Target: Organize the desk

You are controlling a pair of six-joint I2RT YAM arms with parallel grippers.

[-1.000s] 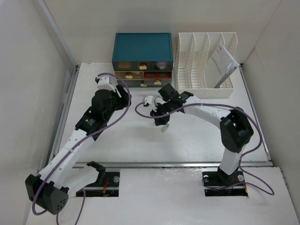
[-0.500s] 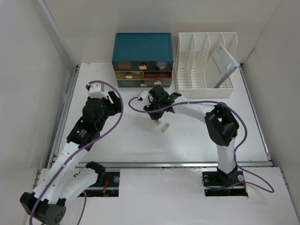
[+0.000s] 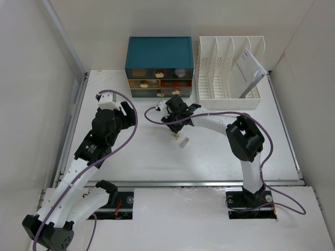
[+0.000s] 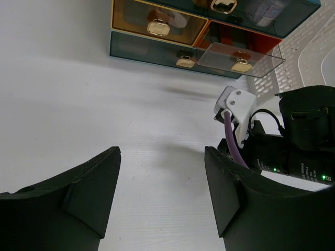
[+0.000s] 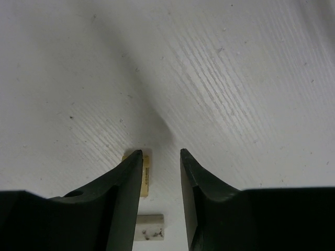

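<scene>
Counter (image 3: 220,157): white, finely ribbed. Drawer box (image 3: 159,51): teal; amber drawer (image 4: 131,15), orange drawer (image 4: 220,32), gold knobs (image 4: 157,26). Rack (image 3: 209,78): white, slotted. Cable (image 4: 229,136): purple. Cream block (image 5: 146,175); white block (image 5: 149,227).

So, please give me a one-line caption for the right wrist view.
The right fingers stand parted over the white desk, a yellowish block and a white block lying by their tips.

Robotics lab cell, white panel walls (image 3: 36,104), 2 arms (image 3: 86,151) bolted to desk (image 3: 209,157)

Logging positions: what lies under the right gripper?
Two small pieces on the desk: a yellowish block, partly hidden by one jaw, and a white piece. The block's covered part cannot be seen.
</scene>
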